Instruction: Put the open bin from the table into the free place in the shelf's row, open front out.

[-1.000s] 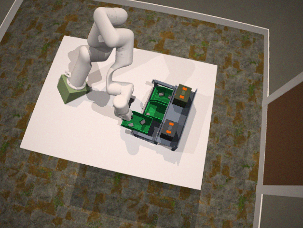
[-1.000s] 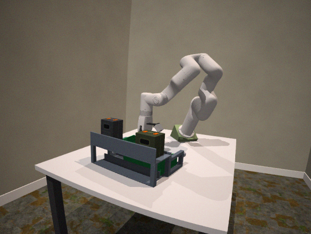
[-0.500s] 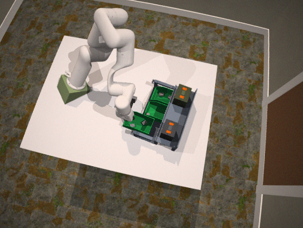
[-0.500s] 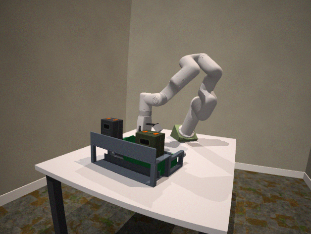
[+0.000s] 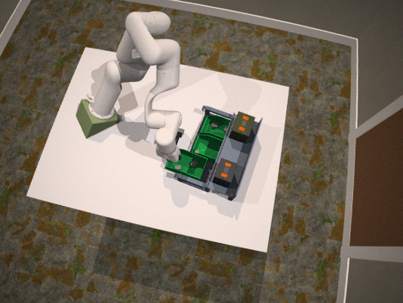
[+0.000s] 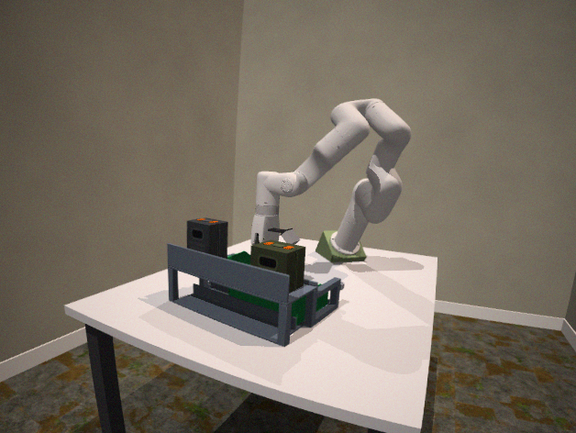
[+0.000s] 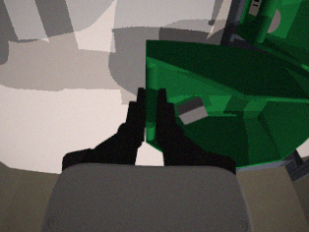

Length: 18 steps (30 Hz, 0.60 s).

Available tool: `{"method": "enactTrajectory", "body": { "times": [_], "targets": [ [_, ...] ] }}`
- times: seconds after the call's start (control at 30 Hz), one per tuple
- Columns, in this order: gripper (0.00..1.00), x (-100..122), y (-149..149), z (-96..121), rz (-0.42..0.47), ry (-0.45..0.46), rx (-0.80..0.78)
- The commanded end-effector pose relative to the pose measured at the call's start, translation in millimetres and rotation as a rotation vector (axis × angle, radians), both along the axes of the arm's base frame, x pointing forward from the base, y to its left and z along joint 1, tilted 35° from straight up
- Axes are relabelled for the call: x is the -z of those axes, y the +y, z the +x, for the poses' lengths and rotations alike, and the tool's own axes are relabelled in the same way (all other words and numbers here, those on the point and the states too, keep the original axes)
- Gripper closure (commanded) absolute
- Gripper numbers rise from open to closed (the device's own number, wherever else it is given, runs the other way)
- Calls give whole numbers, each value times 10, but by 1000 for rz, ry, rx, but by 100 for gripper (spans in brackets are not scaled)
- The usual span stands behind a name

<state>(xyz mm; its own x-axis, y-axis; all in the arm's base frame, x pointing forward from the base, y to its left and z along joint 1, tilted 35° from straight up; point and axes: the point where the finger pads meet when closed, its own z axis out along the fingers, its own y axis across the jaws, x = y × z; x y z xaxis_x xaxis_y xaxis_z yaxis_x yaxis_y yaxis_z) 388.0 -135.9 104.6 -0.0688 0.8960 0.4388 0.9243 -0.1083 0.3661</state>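
My gripper [image 5: 171, 160] [image 7: 151, 99] is shut on the front end wall of the green open bin [image 5: 186, 162] [image 7: 216, 87]. The bin sits at the near end slot of the grey shelf [image 5: 242, 153] [image 6: 223, 272], its front end sticking out over the table toward the arm. Two small grey parts [image 5: 178, 166] [image 5: 194, 163] lie in it; one part [image 7: 191, 111] shows in the wrist view. Two other green bins [image 5: 215, 125] [image 5: 203, 147] stand in the row beside it; one of them shows in the wrist view [image 7: 281, 1]. In the exterior view the fingers are hidden behind a dark box.
Two dark boxes with orange marks [image 5: 243, 125] [image 5: 225, 172] [image 6: 206, 237] [image 6: 278, 262] stand on the shelf's upper board behind the bins. The shelf stands on a white table [image 5: 81, 162] [image 6: 372, 326]. The arm's green base [image 5: 94, 120] is at the table's left.
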Motion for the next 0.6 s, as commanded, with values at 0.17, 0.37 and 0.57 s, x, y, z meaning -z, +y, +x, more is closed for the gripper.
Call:
{"method": "enactTrajectory", "body": {
  "times": [0.17, 0.37, 0.57],
  "targets": [
    [100, -11, -18, 10, -2, -2, 3],
    [100, -48, -29, 101, -2, -2, 3],
    [100, -48, -29, 101, -2, -2, 3]
  ]
}}
